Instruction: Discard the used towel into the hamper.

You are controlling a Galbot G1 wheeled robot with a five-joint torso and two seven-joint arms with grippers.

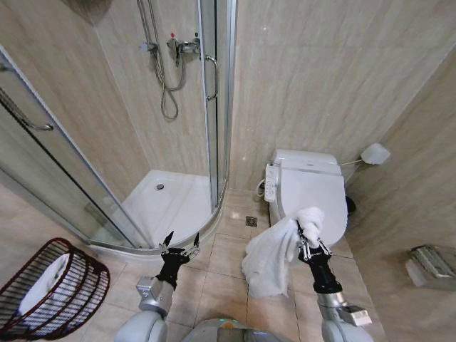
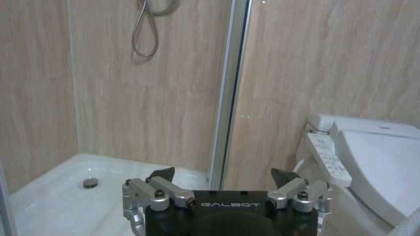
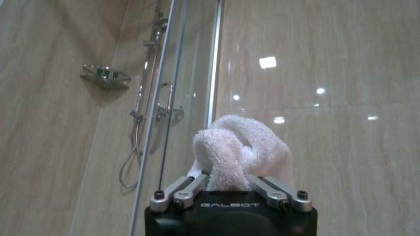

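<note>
Meanwhile, left of the toilet [image 1: 310, 189], the dark-red hamper [image 1: 68, 285] sits on the tiled floor, white cloth already inside it. Nearer the toilet, the left gripper [image 1: 180, 244] hovers empty, its fingers spread wide. Directly before the toilet, the right gripper [image 1: 308, 241] clamps a white towel [image 1: 274, 253], which hangs in folds below it.

Beige marble-look tiles cover the walls [image 1: 320, 78] and floor [image 1: 221, 267]. At far left stands a curved glass shower enclosure [image 1: 214, 107] with a white tray [image 1: 171, 203] and hose. A white toilet [image 1: 310, 189] sits right; beside it, perhaps a paper holder [image 1: 431, 263].
</note>
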